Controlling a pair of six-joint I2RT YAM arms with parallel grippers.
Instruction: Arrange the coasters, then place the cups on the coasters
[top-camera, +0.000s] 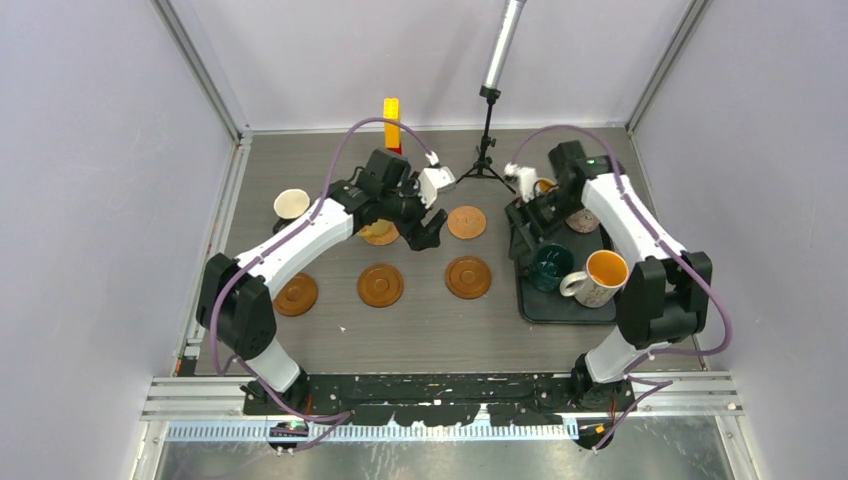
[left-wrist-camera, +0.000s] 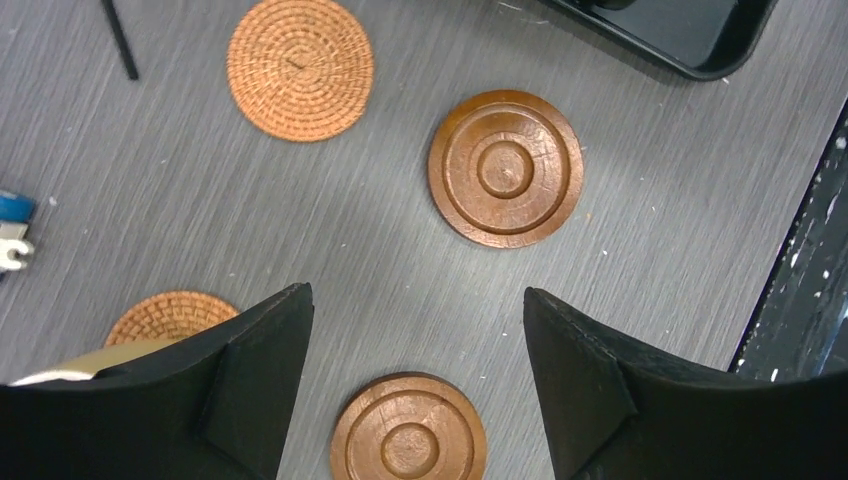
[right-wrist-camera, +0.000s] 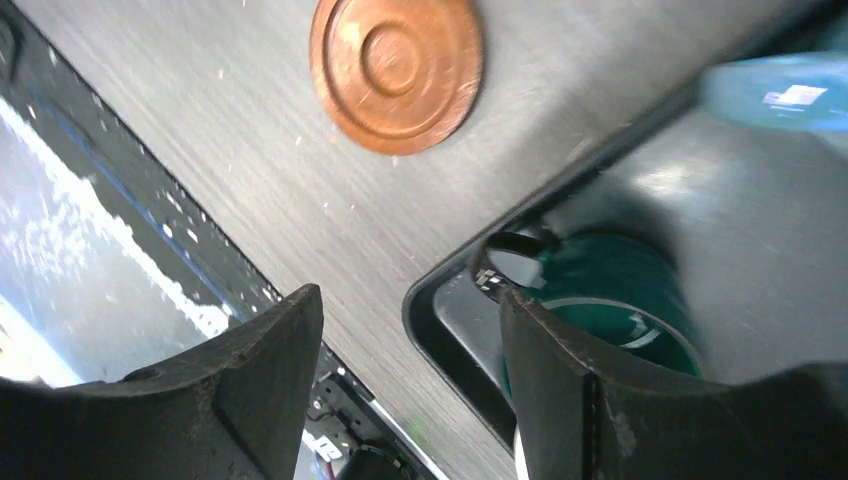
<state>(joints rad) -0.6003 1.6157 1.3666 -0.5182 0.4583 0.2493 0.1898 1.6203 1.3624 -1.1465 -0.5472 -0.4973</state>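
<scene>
Several brown coasters lie on the grey table: ringed wooden ones (top-camera: 296, 295) (top-camera: 381, 285) (top-camera: 468, 277) and a woven one (top-camera: 466, 222). Another woven coaster (top-camera: 380, 235) is partly hidden under my left arm. My left gripper (top-camera: 425, 228) hangs open and empty above them, a ringed coaster (left-wrist-camera: 408, 435) below its gap (left-wrist-camera: 415, 293). A cream cup (top-camera: 291, 204) stands at the back left. The dark green cup (top-camera: 548, 265) and a white patterned cup (top-camera: 597, 278) sit in the black tray (top-camera: 560, 310). My right gripper (top-camera: 525, 240) is open over the tray's left rim (right-wrist-camera: 440, 300), beside the green cup (right-wrist-camera: 610, 300).
A tripod pole (top-camera: 488, 140) and an orange-yellow upright block (top-camera: 392, 115) stand at the back. A light blue cup (right-wrist-camera: 780, 90) shows blurred farther back in the tray. An orange-inside cup (top-camera: 543, 186) peeks out behind my right wrist. Walls enclose the table on three sides.
</scene>
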